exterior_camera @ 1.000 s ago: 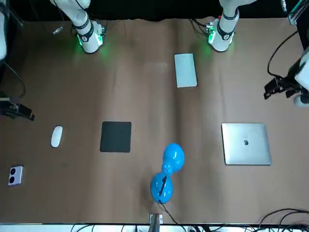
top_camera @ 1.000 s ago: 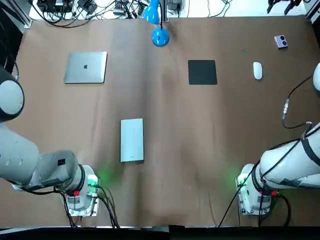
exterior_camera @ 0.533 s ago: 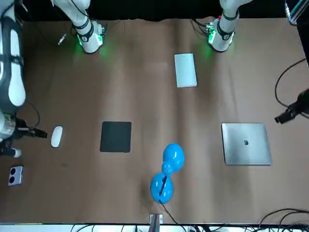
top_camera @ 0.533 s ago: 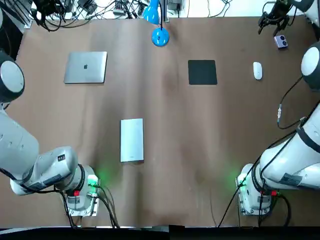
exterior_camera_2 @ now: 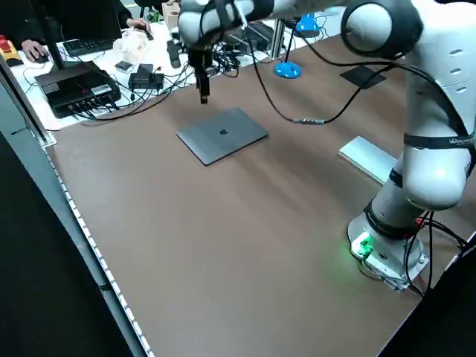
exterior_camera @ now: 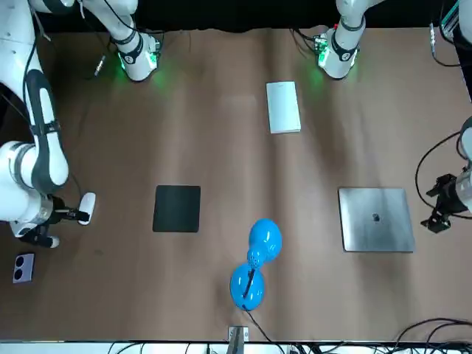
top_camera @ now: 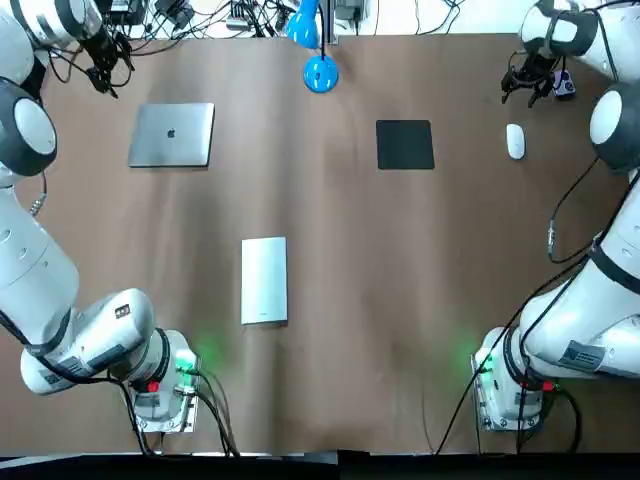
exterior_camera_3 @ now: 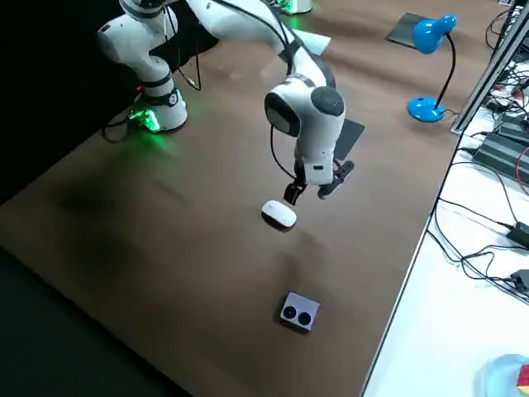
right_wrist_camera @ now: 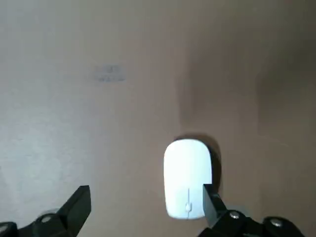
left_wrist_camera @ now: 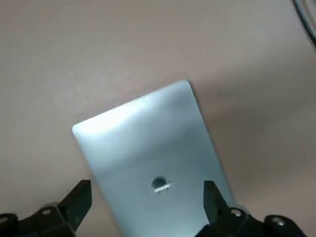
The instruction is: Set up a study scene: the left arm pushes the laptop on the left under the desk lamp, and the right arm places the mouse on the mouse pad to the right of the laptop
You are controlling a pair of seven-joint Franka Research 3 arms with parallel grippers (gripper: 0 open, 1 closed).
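On the left half of the brown table point(top_camera: 340, 330) lies the closed silver laptop point(top_camera: 171, 134), lid up with its logo showing, flat and square to the table's edges. It sits well apart from the blue desk lamp point(top_camera: 320, 73), which stands at the middle of the far edge with its head tipped over the cables behind. The left gripper point(top_camera: 103, 70) hangs above the table just past the laptop's far left corner, not touching it. Its fingers point(left_wrist_camera: 79, 200) are spread wide, and the left wrist view shows the laptop lying beyond them.

To the right of the lamp, the black mouse pad point(top_camera: 405, 144) lies bare. The white mouse point(top_camera: 515, 141) rests on the table farther right, clearly apart from the pad. The right gripper point(top_camera: 524, 88) hovers just beyond the mouse toward the far edge, released, holding nothing. In the right wrist view the mouse lies close by one of its fingers point(right_wrist_camera: 213, 200), and I cannot tell whether they touch. The right side view shows the fingertips just above and behind the mouse.

A small grey device with two round lenses point(exterior_camera_3: 298, 312) sits near the far right corner, beside the right gripper. A flat silver slab point(top_camera: 264, 280) lies lengthwise in the near middle of the table, away from everything else.
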